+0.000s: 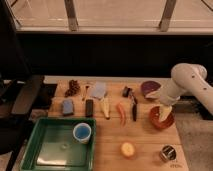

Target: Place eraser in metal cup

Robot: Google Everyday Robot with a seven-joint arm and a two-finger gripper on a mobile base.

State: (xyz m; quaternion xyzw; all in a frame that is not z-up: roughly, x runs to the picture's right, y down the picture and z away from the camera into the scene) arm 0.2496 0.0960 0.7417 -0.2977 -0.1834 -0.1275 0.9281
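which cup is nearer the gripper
The metal cup at the front right corner; the gripper hangs over the red bowl behind it, while the blue cup sits in the green tray.

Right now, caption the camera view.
Pincer over red bowl; eraser well to its left; metal cup front right.
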